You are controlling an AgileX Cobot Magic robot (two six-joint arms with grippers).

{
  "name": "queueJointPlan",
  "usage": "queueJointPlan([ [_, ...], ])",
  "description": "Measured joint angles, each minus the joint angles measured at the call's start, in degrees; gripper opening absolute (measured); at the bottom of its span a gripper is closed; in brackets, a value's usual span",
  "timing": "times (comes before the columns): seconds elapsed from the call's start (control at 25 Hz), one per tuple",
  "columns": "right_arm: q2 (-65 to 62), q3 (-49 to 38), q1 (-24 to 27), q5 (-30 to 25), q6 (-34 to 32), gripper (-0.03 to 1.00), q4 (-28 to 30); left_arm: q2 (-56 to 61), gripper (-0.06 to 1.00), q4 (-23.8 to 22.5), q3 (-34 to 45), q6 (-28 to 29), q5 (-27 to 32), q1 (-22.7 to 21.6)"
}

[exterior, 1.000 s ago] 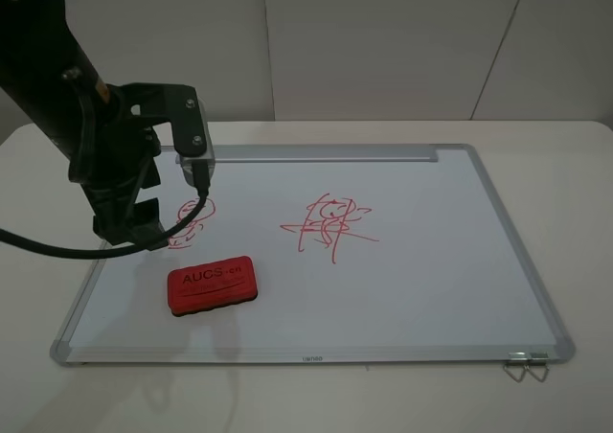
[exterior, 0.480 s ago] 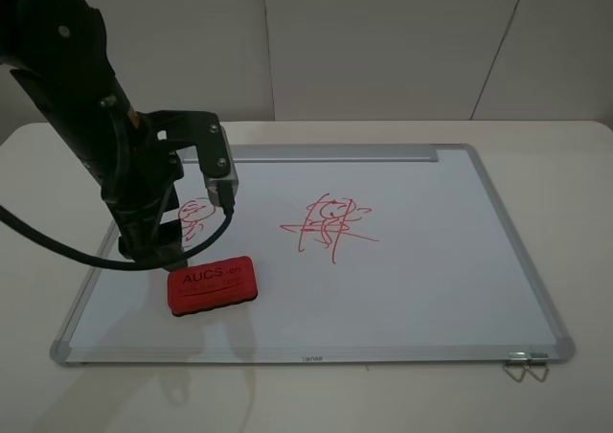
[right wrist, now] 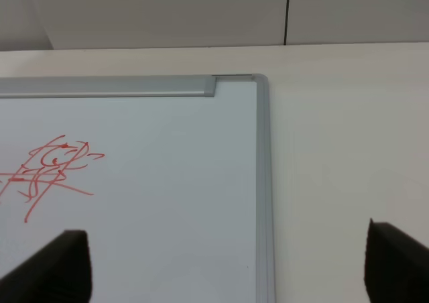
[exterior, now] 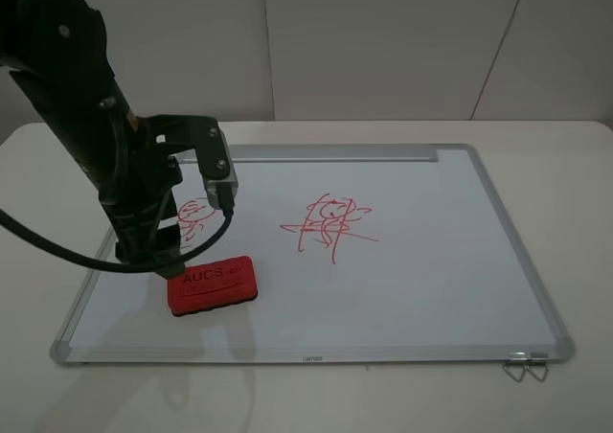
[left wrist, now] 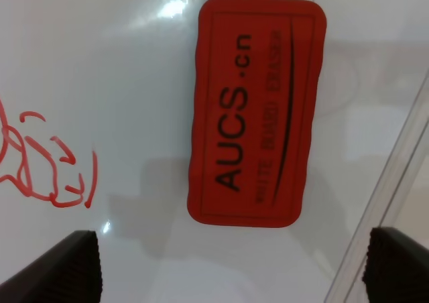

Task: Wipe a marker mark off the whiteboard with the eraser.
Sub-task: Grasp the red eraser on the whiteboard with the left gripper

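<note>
The whiteboard (exterior: 431, 270) lies flat on the table. On its front left part rests the red eraser (exterior: 212, 284) printed "AUCS.cn", also in the left wrist view (left wrist: 256, 108). Just behind it is the small red marker mark (exterior: 194, 215) (left wrist: 40, 169), partly covered by the left arm and its cable. My left gripper (exterior: 153, 253) (left wrist: 228, 273) hangs open just above the eraser's left end, its fingers (left wrist: 60, 269) spread wider than the eraser and holding nothing. My right gripper (right wrist: 228, 269) is part open, facing the board's far right corner from a distance, outside the exterior view.
A larger red scribble (exterior: 330, 224) (right wrist: 53, 165) with long crossing lines sits mid-board. A silver rail (exterior: 326, 154) runs along the far edge and a metal clip (exterior: 525, 366) sits at the front right corner. A black cable (exterior: 57, 251) loops off the left arm.
The left arm has swung forward and right from behind the small doodle to just over the eraser's left end. The eraser and board have not moved.
</note>
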State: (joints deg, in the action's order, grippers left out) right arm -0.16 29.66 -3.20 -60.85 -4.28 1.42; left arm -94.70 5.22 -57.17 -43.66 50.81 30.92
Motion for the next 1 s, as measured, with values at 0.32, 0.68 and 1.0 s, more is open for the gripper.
queueJointPlan([
  [0.32, 0.0, 0.0, 0.0, 0.0, 0.0, 0.72, 0.0, 0.0, 0.78, -1.8, 6.7, 0.0, -4.6, 0.0],
  [0.68, 0.0, 0.0, 0.0, 0.0, 0.0, 0.72, 0.0, -0.2, 0.78, -1.1, 8.0, 0.1, -8.7, 0.0],
  [1.0, 0.0, 0.0, 0.0, 0.0, 0.0, 0.72, 0.0, -0.4, 0.78, -0.9, 12.6, 0.9, -15.2, 0.0],
])
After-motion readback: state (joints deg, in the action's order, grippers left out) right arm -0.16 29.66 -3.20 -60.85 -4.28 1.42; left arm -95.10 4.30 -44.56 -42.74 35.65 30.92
